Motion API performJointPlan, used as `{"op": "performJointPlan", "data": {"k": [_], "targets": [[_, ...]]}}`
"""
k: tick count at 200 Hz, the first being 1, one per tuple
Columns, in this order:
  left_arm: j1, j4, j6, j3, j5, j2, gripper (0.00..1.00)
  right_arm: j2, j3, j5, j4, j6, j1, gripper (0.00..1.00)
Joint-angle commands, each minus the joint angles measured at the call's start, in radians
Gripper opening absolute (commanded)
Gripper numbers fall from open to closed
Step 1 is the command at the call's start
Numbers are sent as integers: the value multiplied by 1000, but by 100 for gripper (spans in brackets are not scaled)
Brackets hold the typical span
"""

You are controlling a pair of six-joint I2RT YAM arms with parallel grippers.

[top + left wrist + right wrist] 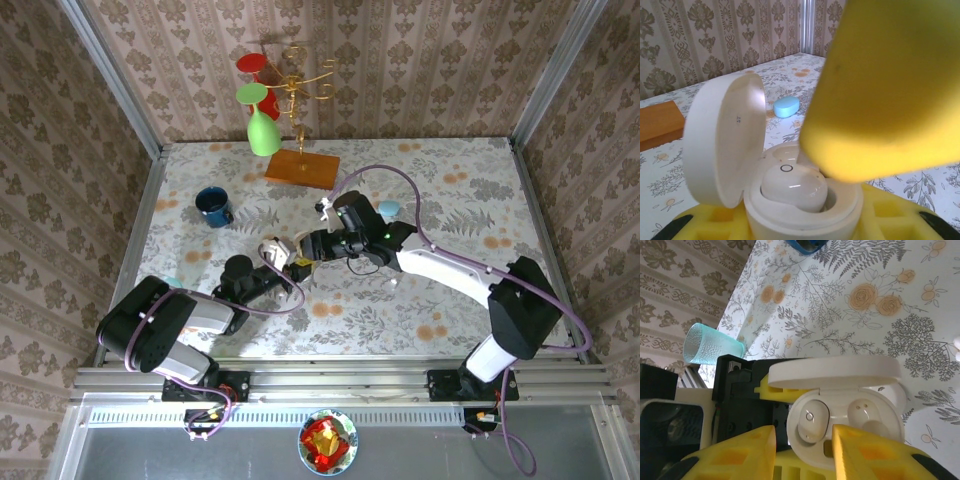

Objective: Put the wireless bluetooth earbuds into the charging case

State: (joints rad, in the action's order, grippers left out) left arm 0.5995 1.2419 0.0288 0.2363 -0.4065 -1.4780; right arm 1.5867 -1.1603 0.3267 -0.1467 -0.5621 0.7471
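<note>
One earbud (809, 421) sat in socket of open charging case (840, 371), lid tipped up. Left gripper (282, 262) clamped case between yellow fingers (705, 225). Right gripper (805, 440) hovered just over case, jaws narrowly apart, gripping nothing.

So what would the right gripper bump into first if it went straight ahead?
Probably the open charging case, right ahead of the right gripper, near the seated earbud, though depth is unclear.

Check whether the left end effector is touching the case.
Touching. Left wrist view: the case sits between yellow pads of the left end effector, no gap.
</note>
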Motion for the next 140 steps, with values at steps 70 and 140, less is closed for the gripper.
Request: {"op": "performJointPlan", "data": {"k": [70, 140], "targets": [[-31, 36, 16, -27, 174, 42, 2, -150, 164, -189, 96, 22, -68, 45], [-49, 37, -19, -90, 302, 148, 2, 175, -52, -174, -14, 30, -99, 45]]}}
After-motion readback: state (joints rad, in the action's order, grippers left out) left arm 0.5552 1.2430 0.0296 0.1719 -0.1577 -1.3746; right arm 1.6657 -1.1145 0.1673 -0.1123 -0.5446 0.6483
